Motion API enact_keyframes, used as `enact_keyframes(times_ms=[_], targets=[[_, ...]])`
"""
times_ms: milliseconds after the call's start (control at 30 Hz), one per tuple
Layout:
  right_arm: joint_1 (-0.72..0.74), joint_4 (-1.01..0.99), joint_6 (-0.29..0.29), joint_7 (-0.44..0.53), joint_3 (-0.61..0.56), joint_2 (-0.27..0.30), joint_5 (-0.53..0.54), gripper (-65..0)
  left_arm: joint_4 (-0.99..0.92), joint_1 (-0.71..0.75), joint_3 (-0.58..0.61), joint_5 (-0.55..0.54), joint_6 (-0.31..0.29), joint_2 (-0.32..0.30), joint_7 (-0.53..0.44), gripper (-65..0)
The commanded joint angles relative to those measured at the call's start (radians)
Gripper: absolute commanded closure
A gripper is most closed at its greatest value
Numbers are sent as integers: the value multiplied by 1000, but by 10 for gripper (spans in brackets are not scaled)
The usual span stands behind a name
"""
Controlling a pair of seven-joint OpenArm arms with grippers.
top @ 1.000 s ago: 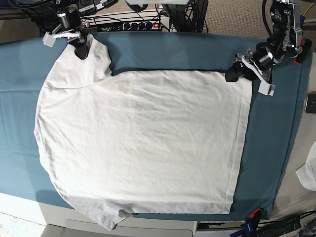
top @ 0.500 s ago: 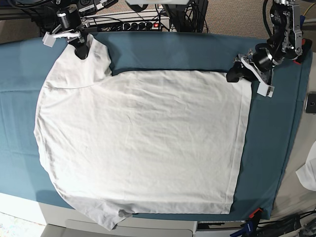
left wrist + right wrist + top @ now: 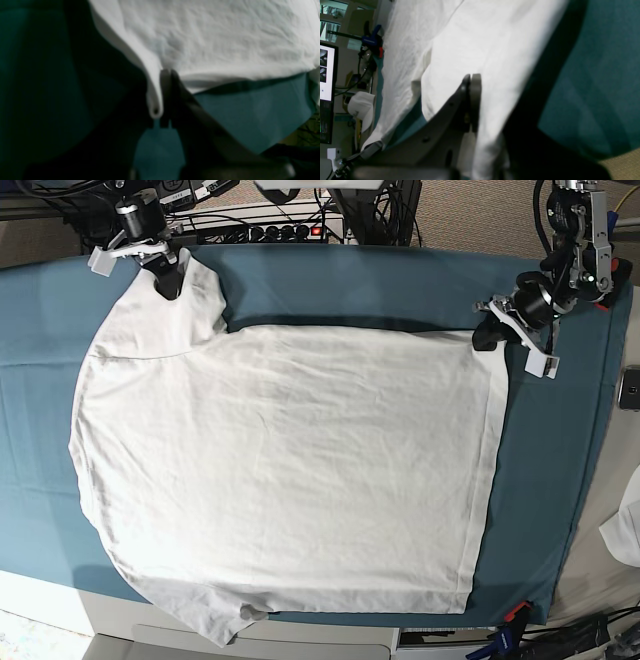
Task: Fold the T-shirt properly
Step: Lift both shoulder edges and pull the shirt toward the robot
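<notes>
The white T-shirt (image 3: 290,470) lies spread flat on the teal table cloth (image 3: 350,280). At its far right corner in the base view my left gripper (image 3: 488,338) is shut on the hem. The left wrist view shows the fingertips of that gripper (image 3: 167,75) pressed together, with a fold of the T-shirt (image 3: 225,37) pinched and hanging beside them. At the far left, my right gripper (image 3: 168,280) is shut on the sleeve. In the right wrist view this gripper (image 3: 471,77) has its jaws closed on the T-shirt (image 3: 482,37).
A small white cloth (image 3: 625,530) lies off the table cloth at the right edge, and a dark device (image 3: 630,388) sits above it. A clamp (image 3: 515,615) grips the front right corner. Cables and equipment crowd the back edge. A blue clamp (image 3: 371,40) shows in the right wrist view.
My left gripper has closed on the shirt's far right corner after shifting slightly. The right gripper has not moved.
</notes>
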Motion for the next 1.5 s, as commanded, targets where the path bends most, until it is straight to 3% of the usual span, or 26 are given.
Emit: enact_keyframes(times_ms=[0, 500, 800, 1467], targets=[[-21, -5, -23, -80, -4, -2, -69, 0, 3, 7, -3, 37, 8, -11, 39, 0], [-162, 115, -22, -89, 19, 56, -80, 0, 118, 158, -114, 23, 7, -25, 46, 0], [-279, 193, -22, -95, 102, 64, -67, 0, 123, 241, -114, 23, 8, -24, 46, 0], [-439, 232, -21, -102, 108, 64, -52, 0, 290, 462, -114, 28, 7, -3, 49, 0]])
